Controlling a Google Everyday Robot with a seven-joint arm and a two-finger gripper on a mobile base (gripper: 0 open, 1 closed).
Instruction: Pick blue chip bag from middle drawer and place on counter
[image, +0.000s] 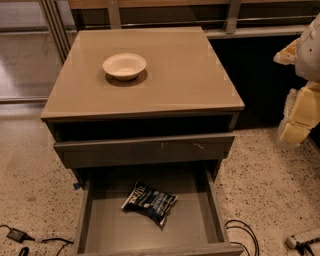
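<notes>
The blue chip bag lies flat in the middle of the open middle drawer, a navy bag with white lettering, tilted slightly. The drawer is pulled out toward the camera at the bottom of the view. The counter is the glossy tan top of the cabinet above it. My gripper hangs at the far right edge, with yellowish parts below a white arm segment. It is well right of the cabinet, above the floor and away from the bag.
A white bowl stands on the counter's back left. The upper drawer front with pale scratches juts slightly out above the open drawer. Cables lie on the speckled floor at the lower left and lower right.
</notes>
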